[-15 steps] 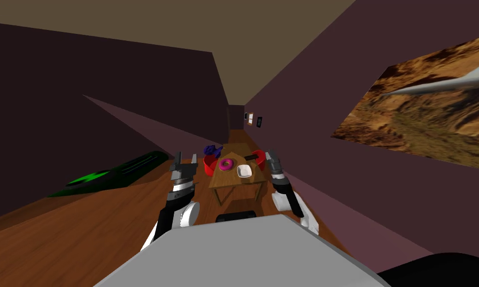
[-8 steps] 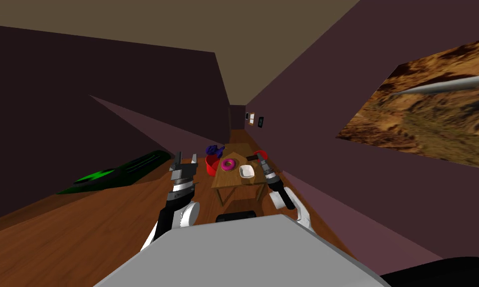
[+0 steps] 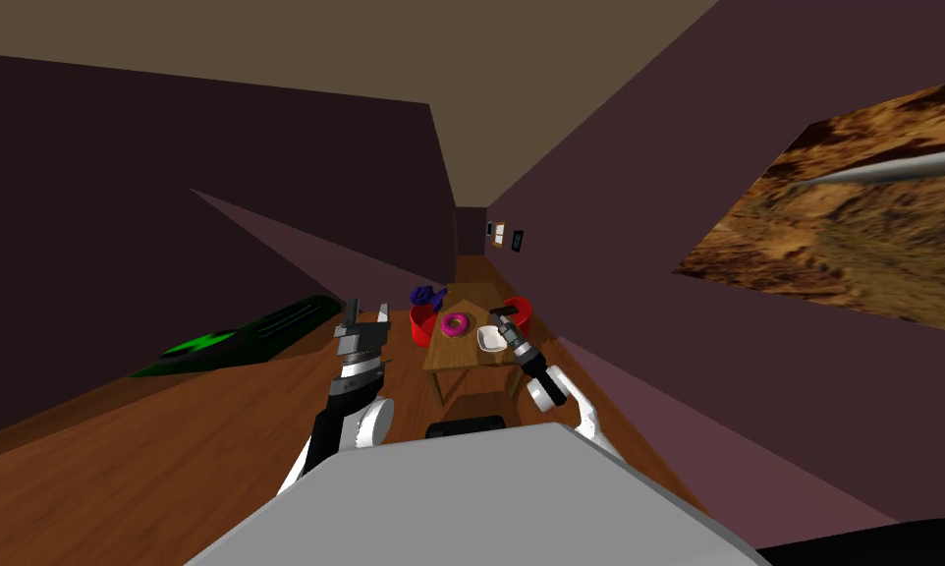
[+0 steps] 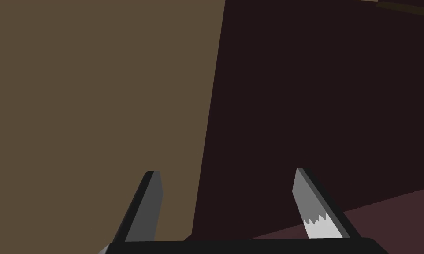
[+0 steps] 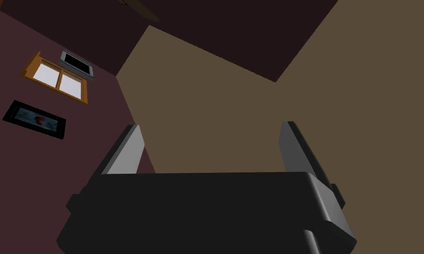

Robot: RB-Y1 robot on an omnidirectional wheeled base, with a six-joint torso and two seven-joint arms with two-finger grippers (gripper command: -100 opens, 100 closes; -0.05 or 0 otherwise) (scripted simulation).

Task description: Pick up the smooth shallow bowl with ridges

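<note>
On the wall to your right hung a big picture (image 3: pixel 854 206) of brown, rocky ground. Low on your left, a long black slab (image 3: pixel 235 339) with green patches lay on the wooden floor (image 3: pixel 146 472) (what it was, I could not tell from that far off).

Straight ahead stood the small wooden table (image 3: pixel 458 362), with a red tub (image 3: pixel 421 326) against its left side and another (image 3: pixel 520 309) at its right.

Your left gripper (image 3: pixel 365 316) was held up left of the table, apart from it, and its fingers (image 4: pixel 147 207) stood spread wide with nothing between them. Your right gripper (image 3: pixel 507 326) was at the table's right edge, just beside the bowl (image 3: pixel 491 338). Its fingers (image 5: pixel 124 152) were likewise spread and empty.

The bowl, shallow and white, sat on the tabletop toward the near right corner. A pink ring (image 3: pixel 454 324) lay just left of it, and a blue-purple object (image 3: pixel 424 295) sat at the far left corner.
</note>
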